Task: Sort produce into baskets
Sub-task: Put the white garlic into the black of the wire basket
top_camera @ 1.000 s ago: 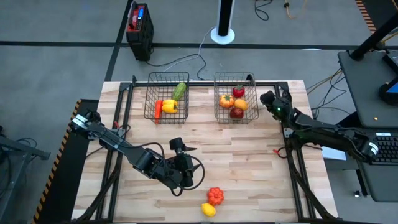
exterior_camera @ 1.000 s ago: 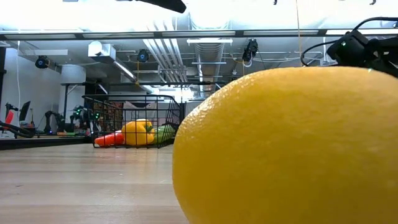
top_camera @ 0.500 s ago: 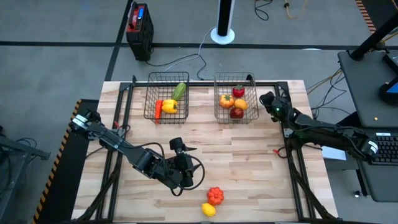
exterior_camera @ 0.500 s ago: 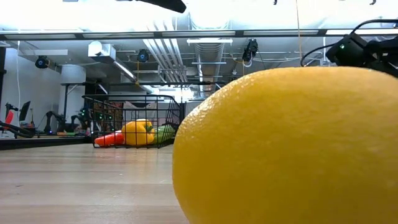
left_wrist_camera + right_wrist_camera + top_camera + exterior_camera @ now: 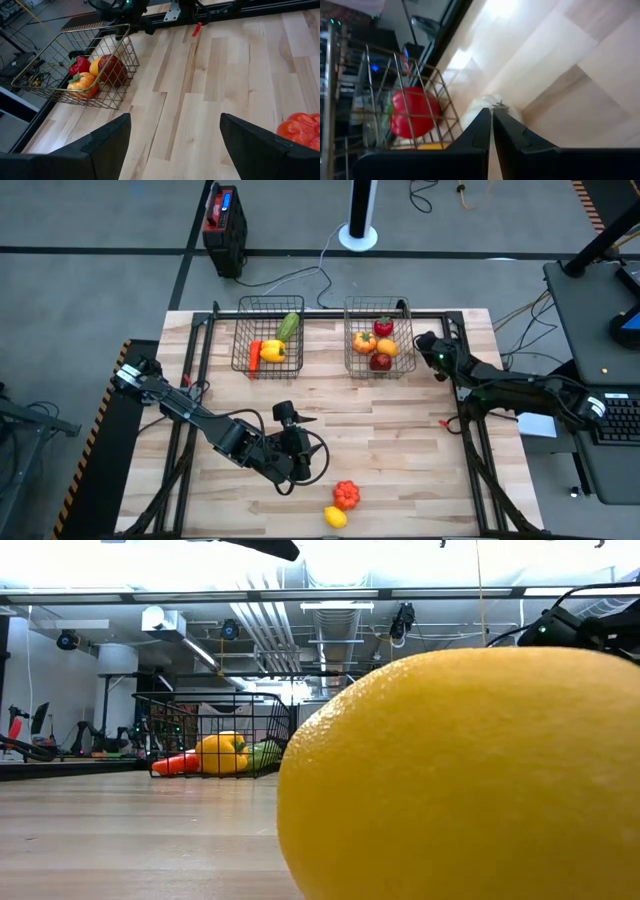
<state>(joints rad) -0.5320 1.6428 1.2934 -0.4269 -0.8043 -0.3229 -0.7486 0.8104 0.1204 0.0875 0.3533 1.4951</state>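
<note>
- At the table's (image 5: 420, 440) near edge, just right of the middle, a lemon (image 5: 335, 517) lies on the bare wood, so close to the low camera that it fills most of that view; a red tomato (image 5: 346, 494) sits just beside it, a little farther in.
- Just left of those two, the left gripper (image 5: 298, 452) hangs well above the boards with its jaws spread and nothing between them; its wrist view catches the tomato at the picture's edge, off to one side of the fingers.
- Toward the far edge stand two wire baskets. The left basket (image 5: 243, 340) holds a yellow pepper (image 5: 273, 350), a green cucumber (image 5: 288, 326) and an orange carrot (image 5: 255, 355); the right basket (image 5: 352, 325) holds a red pepper (image 5: 384, 327), an orange tomato (image 5: 364, 341), an orange (image 5: 387, 348) and a dark red apple (image 5: 380, 362).
- Beside the right basket, near the table's right edge, the right gripper (image 5: 430, 345) is lowering by a white bulb with its jaws pressed together, empty.
- The split looks like vegetables left, fruit right, though that is only a guess. Seven pieces are binned and three are left, so the step in hand seems to be the right arm reaching for the white bulb.
- The next move probably calls for opening the right jaws over the bulb, lowering around it and closing on it.
</note>
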